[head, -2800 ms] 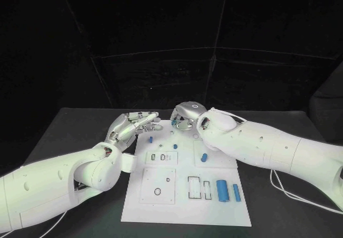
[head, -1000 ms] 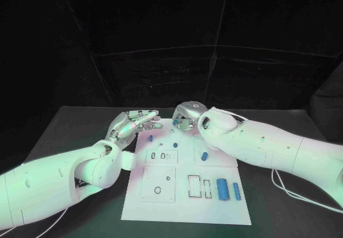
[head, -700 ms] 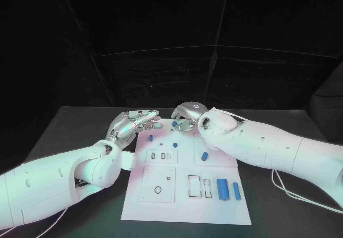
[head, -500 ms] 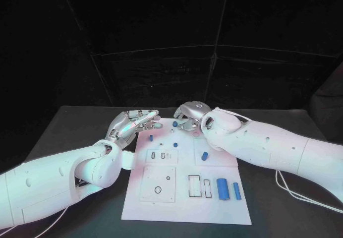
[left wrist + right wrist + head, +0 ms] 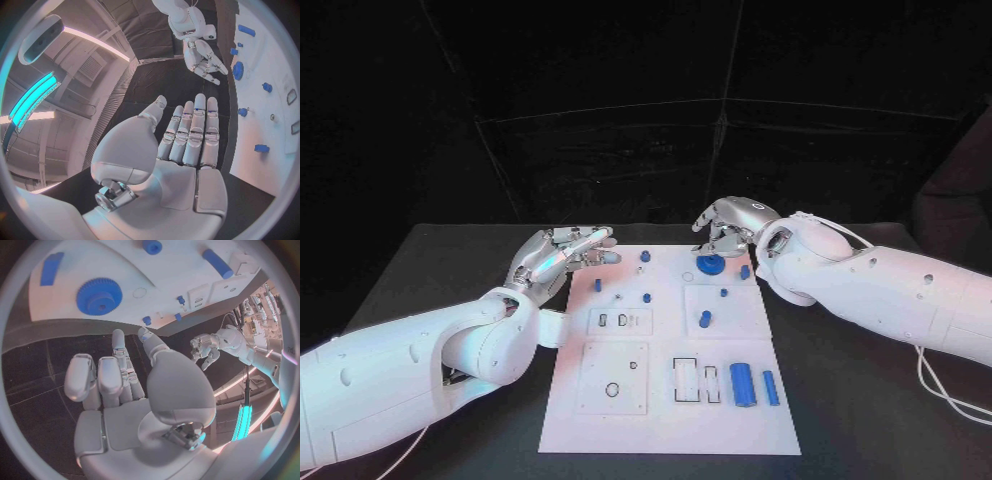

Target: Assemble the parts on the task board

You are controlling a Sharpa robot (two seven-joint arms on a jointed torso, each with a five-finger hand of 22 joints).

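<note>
Both hands are hovering at the far end of the board (image 5: 668, 420), likely because that is where the loose parts are lying. The right hand (image 5: 730, 226) is hanging just above and behind the gear (image 5: 711, 264), its fingers loosely curled and a little apart, holding nothing; the right wrist view is showing bare fingers with the gear (image 5: 99, 296) lying flat on the white plate beyond them. By my reading, the hand is poised either to take the gear or is clear of it after a placement; which, I cannot tell. The left hand (image 5: 557, 254) is waiting beside the board's left far corner, fingers straight and pressed side by side with the thumb apart, empty, probably kept out of the way. The gear is a round, toothed blue disc with a centre hole. Small blue pegs (image 5: 648, 297) are standing nearby, a short cylinder (image 5: 705, 319) is standing mid-board, and two longer cylinders (image 5: 744, 384) are lying side by side near the front right.
</note>
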